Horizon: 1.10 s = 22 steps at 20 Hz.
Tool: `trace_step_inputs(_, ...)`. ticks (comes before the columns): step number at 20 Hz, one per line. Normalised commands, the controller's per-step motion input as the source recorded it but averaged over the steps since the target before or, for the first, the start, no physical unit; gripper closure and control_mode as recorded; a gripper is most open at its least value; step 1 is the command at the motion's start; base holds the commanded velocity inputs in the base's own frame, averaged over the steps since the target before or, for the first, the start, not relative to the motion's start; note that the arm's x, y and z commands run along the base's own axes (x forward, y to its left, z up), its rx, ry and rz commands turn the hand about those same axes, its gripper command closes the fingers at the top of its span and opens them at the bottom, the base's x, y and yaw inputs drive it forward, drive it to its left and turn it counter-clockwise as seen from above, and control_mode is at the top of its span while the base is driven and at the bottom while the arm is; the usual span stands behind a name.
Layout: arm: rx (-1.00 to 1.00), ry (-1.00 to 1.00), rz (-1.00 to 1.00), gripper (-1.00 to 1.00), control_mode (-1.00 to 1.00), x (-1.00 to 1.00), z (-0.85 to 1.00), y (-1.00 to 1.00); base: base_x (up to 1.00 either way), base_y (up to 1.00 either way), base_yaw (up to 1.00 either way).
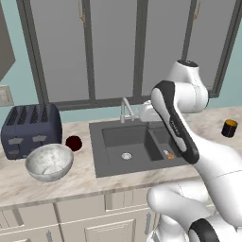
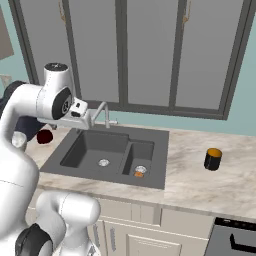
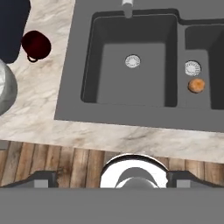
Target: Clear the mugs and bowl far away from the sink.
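Note:
The marbled white-grey bowl [image 1: 48,161] stands on the counter left of the sink [image 1: 101,165], and its rim shows at the left edge of the hand view [image 3: 4,87]. The dark maroon mug [image 1: 73,142] [image 2: 45,136] [image 3: 36,45] sits just behind the bowl, between it and the sink. The orange mug with a dark body [image 1: 229,128] [image 2: 213,159] stands far right on the counter. My gripper [image 3: 113,179] hangs high over the sink's front edge [image 3: 70,87], looking down, open and holding nothing.
A dark navy toaster [image 1: 32,130] stands behind the bowl at far left. A slim silver faucet [image 1: 125,109] rises behind the sink. A small orange scrap [image 3: 196,85] lies in the right basin by its drain. Windows back the counter.

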Motion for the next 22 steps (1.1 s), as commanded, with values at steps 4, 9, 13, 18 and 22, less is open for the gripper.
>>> trace_step_inputs(4,0.03,0.0,-0.05,-1.0,-1.0,-0.5,-0.12,1.0,0.0,0.0,0.0)
trace_step_inputs(9,0.0,-0.04,-0.08,-1.0,-1.0,-0.43,-0.14,1.0,0.0,0.0,0.0)
trace_step_inputs(13,0.01,-0.08,-0.08,-1.0,-1.0,-0.3,-0.21,1.0,0.0,0.0,0.0)
trace_step_inputs(18,0.0,-0.09,-0.08,-1.0,-1.0,-0.02,-0.27,1.0,0.0,0.0,0.0)
trace_step_inputs(22,0.0,-0.01,-0.07,-1.0,-1.0,0.11,-0.05,0.44,0.0,0.0,0.0)
